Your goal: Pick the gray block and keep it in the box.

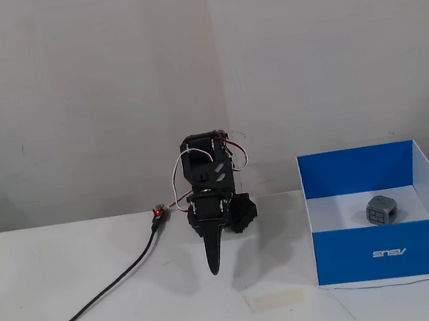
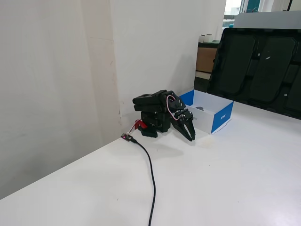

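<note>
One gray block, one box, one arm: the block lies in the box.

The gray block (image 1: 381, 210) sits on the white floor of the box (image 1: 387, 253), toward the back wall, clear of all four sides. The arm is folded low at the wall, its gripper (image 1: 214, 266) pointing down at six o'clock, jaws pressed together and holding nothing, tip close to the white table (image 2: 225, 179). One black cable (image 1: 98, 300) trails off at eight o'clock. The box stands at the gripper's three o'clock, well apart, with bare tabletop between and in front.
</note>
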